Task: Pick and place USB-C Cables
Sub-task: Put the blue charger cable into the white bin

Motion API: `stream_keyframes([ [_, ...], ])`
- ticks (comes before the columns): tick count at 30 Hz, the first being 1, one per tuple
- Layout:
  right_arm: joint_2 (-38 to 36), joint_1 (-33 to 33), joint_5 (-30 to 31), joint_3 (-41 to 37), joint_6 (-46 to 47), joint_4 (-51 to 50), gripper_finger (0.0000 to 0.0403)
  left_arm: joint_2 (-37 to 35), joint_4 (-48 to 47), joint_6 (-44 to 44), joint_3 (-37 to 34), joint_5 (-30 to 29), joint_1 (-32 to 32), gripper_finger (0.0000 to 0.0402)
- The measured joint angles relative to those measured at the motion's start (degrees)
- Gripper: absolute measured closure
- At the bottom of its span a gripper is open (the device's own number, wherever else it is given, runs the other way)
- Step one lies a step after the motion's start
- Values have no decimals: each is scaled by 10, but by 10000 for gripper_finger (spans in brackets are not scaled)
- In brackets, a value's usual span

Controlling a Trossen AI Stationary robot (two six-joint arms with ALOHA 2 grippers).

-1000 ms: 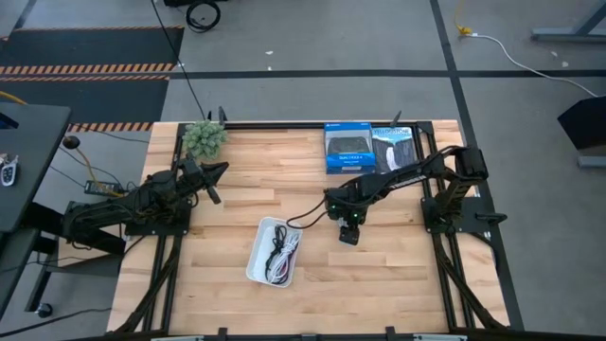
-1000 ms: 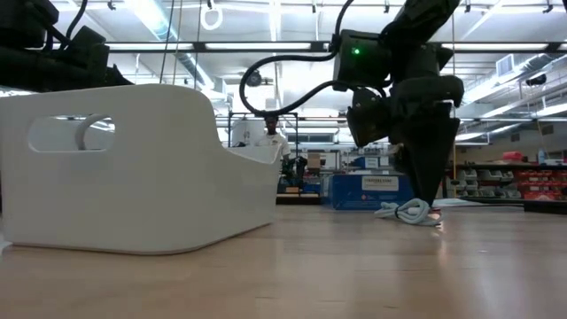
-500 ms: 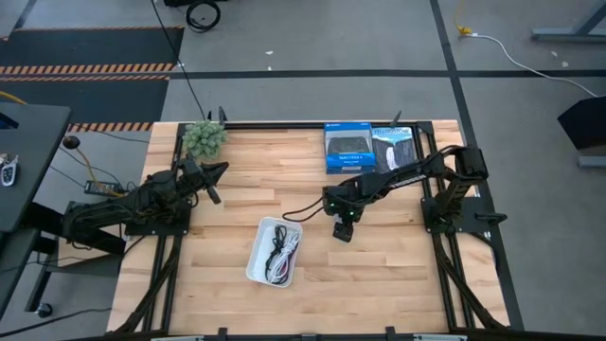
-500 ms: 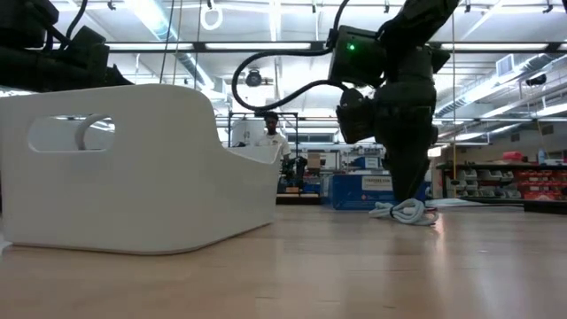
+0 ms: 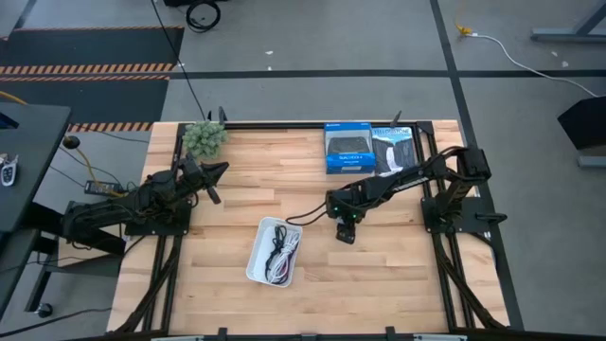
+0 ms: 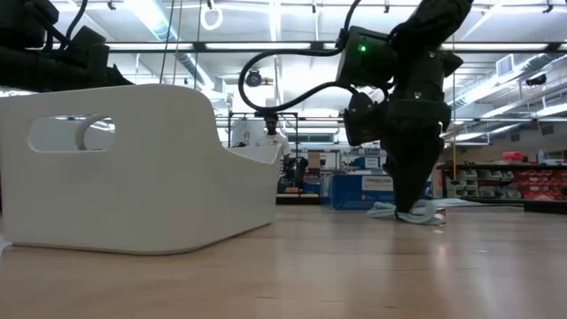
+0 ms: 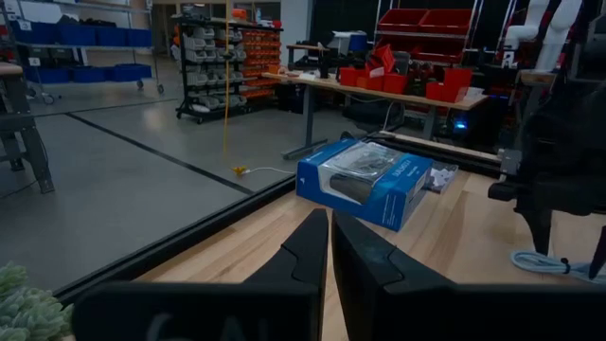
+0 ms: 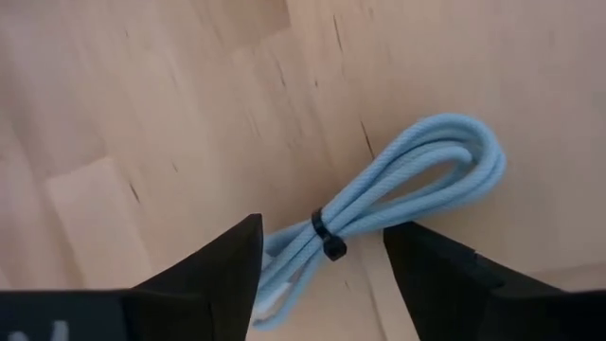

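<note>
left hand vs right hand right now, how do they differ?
1. Fingers: the left hand is shut, while the right hand is open.
2. Place: the left hand is parked near the plant, whereas the right hand is low over mid-table, right of the white bin.
3. Work: the left hand has nothing between its fingers; the right hand straddles the light-blue cable lying on the wood.

Both are dark two-finger hands.

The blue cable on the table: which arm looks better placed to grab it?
The right. Its hand is open right over the blue cable, fingers on either side. The left hand sits shut, far across the table.
</note>
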Motion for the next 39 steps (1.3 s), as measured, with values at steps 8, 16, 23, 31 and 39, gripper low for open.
stream_keyframes([
  [8,1,22,57,-1,-73,-4,236,0,0,0,0,0,0,377],
  [16,2,36,78,-2,-108,-4,330,0,0,0,0,0,0,377],
  [23,-4,39,79,-2,-125,-3,361,0,0,0,0,0,0,377],
  [31,-50,42,69,26,-168,0,359,0,0,0,0,0,0,377],
  [39,-85,62,37,102,-247,81,356,0,0,0,0,0,0,377],
])
